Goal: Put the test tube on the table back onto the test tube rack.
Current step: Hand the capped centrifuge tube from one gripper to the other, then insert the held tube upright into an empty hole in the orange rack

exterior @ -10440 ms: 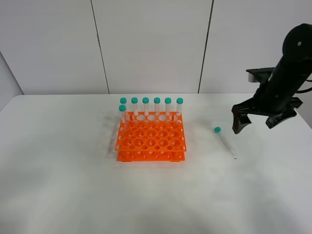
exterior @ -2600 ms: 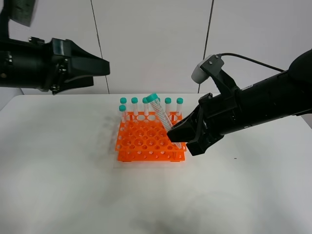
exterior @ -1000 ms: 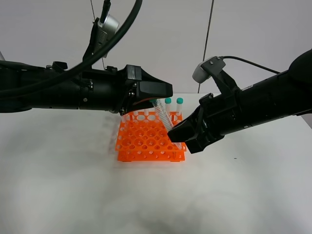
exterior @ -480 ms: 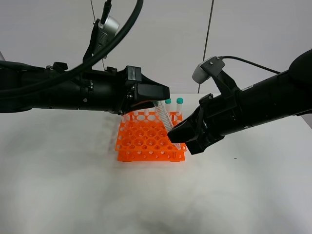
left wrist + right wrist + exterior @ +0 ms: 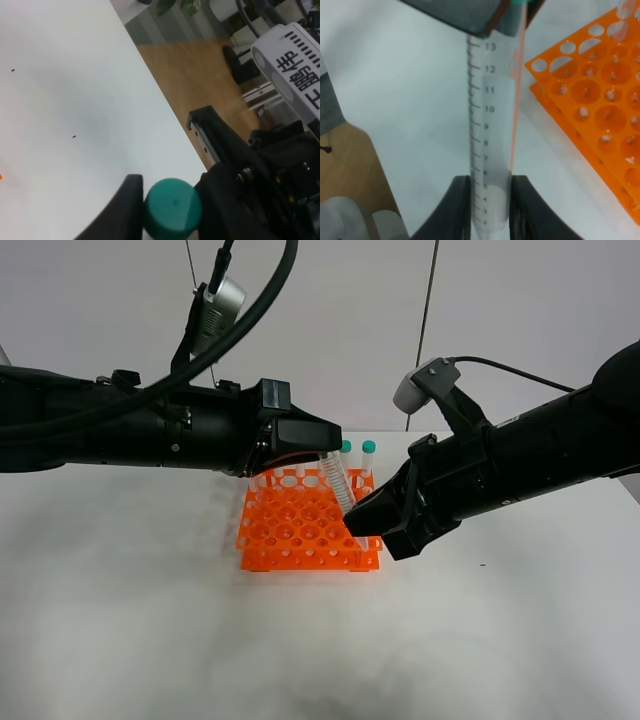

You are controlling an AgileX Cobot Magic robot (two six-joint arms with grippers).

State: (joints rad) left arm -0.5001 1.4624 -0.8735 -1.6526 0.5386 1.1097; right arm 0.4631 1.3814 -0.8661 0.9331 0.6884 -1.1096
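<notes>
One test tube (image 5: 337, 487): off the table, in the air over the right side of the test tube rack (image 5: 290, 527), tilted, with its cap end up toward the left arm and its pointed end down toward the right arm
Cap (image 5: 172, 204): teal-green, pinched between two dark fingers in the left wrist view
Left gripper (image 5: 326, 443): closed on the cap end of the test tube, with the fingers touching the cap on both sides
Right gripper (image 5: 491, 200): clamped on the lower end of the test tube, one finger pressed to each side of the clear wall
Scale: printed marks and numerals run along the tube wall, and the right fingers sit at the low end of the scale
Tip: hidden below the right fingers, so I cannot tell whether it touches the rack
Rack: bright orange, two tiers with a grid of round holes, standing on the table; the front rows in view hold nothing
Other tubes (image 5: 369, 456): two teal-capped ones stand upright at the right end of the back row, just behind the held tube; more clear tube bodies show under the left arm, their caps hidden
Table (image 5: 150, 640): plain white, with the rack near its middle and both arms reaching in over it from opposite sides
</notes>
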